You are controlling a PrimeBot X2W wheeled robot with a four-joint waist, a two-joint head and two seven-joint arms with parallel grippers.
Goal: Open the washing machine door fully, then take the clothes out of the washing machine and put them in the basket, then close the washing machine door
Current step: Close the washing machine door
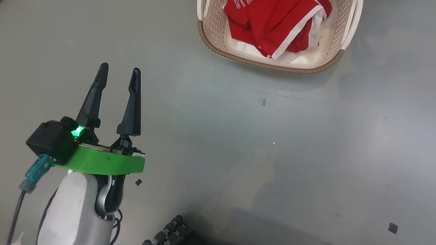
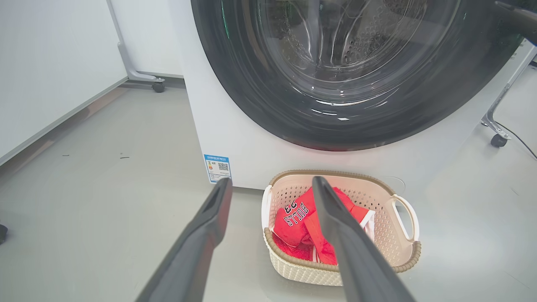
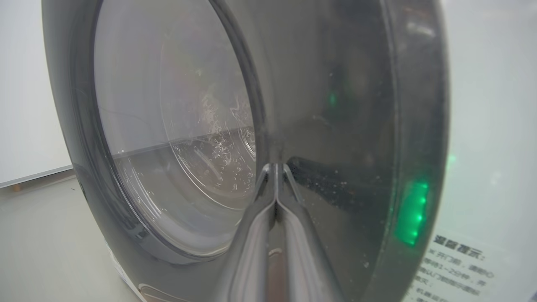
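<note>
Touching washing machine door (image 3: 356, 126), right gripper (image 3: 275, 167) is seen w/ fingers pinched together; left gripper (image 1: 120, 69) is held wide, empty; clothes (image 1: 272, 23) are piled in basket (image 1: 213, 23).

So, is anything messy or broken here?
Nothing much. The clothes are bunched up but all inside the basket, which sits upright. A few small dark scraps lie on the floor. No spills or damage show.
</note>
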